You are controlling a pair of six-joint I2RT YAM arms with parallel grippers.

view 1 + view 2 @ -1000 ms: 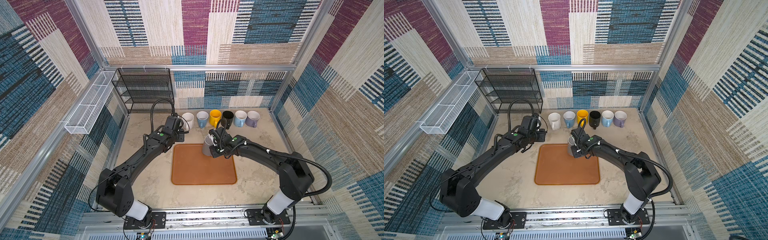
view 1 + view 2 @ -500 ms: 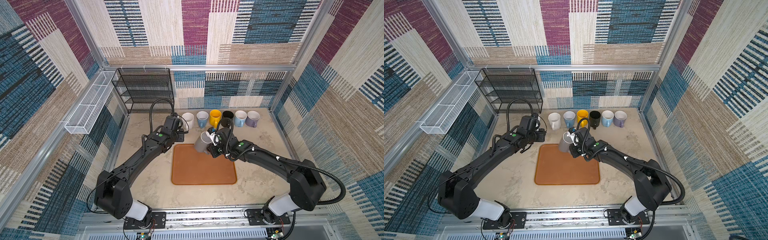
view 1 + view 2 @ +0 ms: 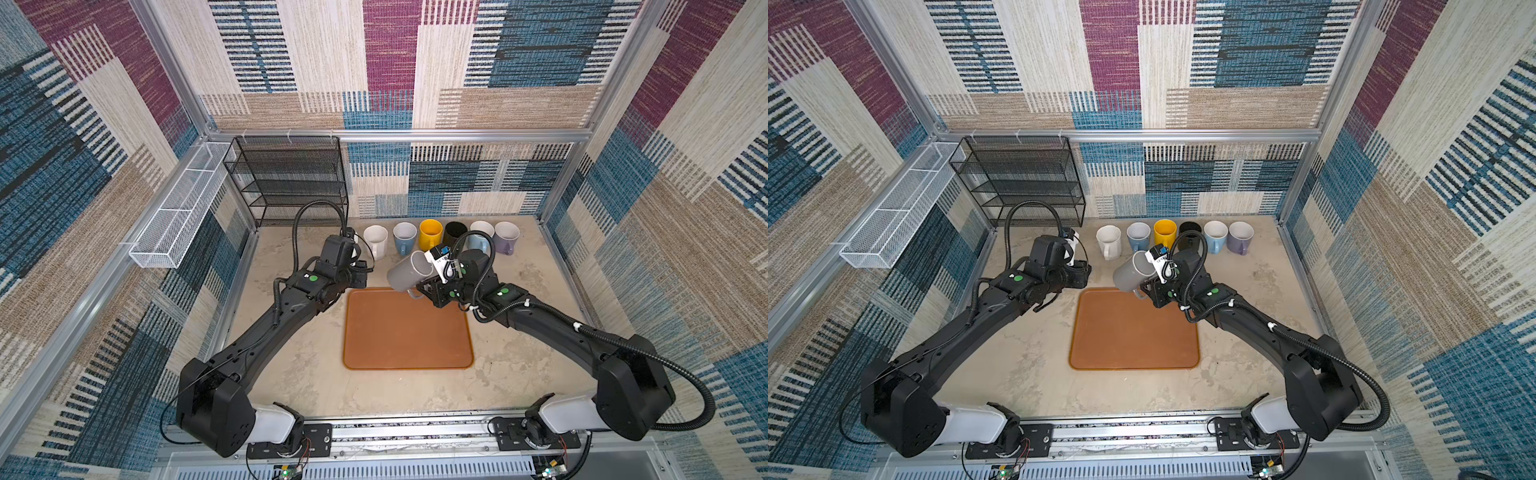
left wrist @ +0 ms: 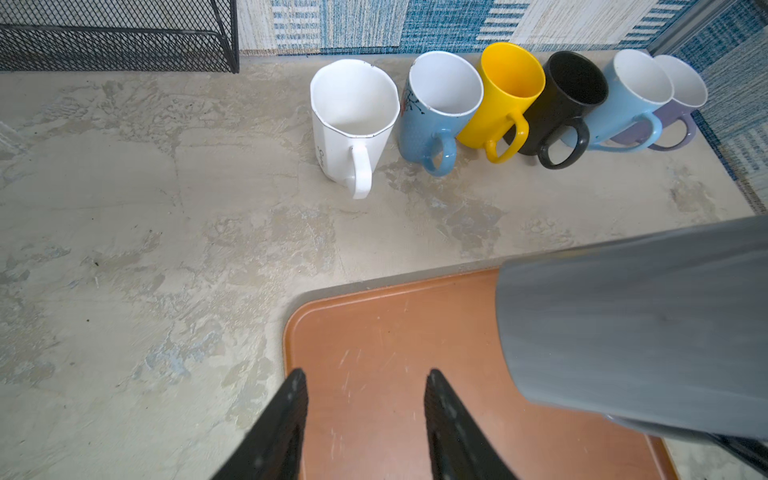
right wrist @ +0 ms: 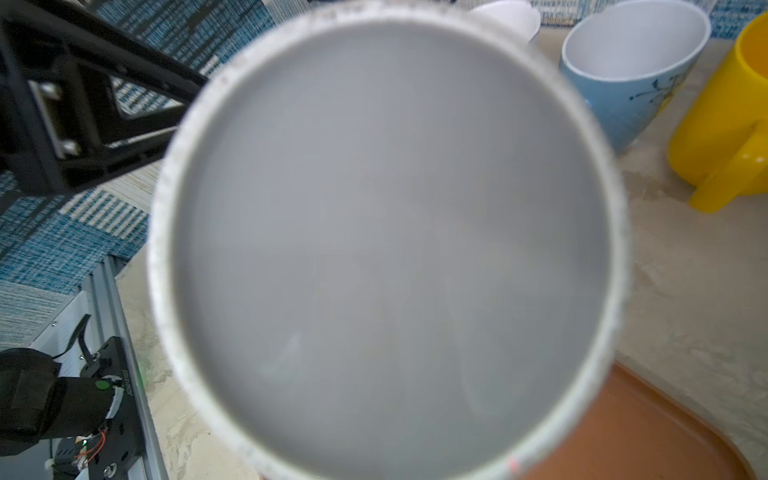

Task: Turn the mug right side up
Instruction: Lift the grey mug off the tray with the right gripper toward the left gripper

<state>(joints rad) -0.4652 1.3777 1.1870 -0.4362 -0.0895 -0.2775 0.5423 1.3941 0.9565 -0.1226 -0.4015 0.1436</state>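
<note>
The grey mug (image 3: 409, 272) (image 3: 1133, 272) hangs in the air over the far edge of the brown tray (image 3: 407, 332) (image 3: 1133, 336), tipped roughly onto its side. My right gripper (image 3: 420, 291) (image 3: 1145, 291) is shut on its handle from underneath. In the right wrist view one round grey end of the mug (image 5: 386, 232), ringed in pale white, fills the picture and hides the fingers. My left gripper (image 4: 363, 374) (image 3: 360, 276) stands open and empty over the tray's (image 4: 374, 324) far left corner, with the mug (image 4: 631, 324) just to its right.
Several upright mugs line the back wall: white (image 3: 375, 239), blue (image 3: 404, 235), yellow (image 3: 430, 232), black (image 3: 455, 232), light blue (image 3: 480, 232) and purple (image 3: 507, 236). A black wire shelf (image 3: 291, 183) fills the back left corner. A white wire basket (image 3: 178, 212) hangs on the left wall.
My right gripper has lifted the grey mug off the tray and swung it from standing to lying on its side, drifting left. The left arm has shifted back and tilted its wrist, its fingers barely moving.
</note>
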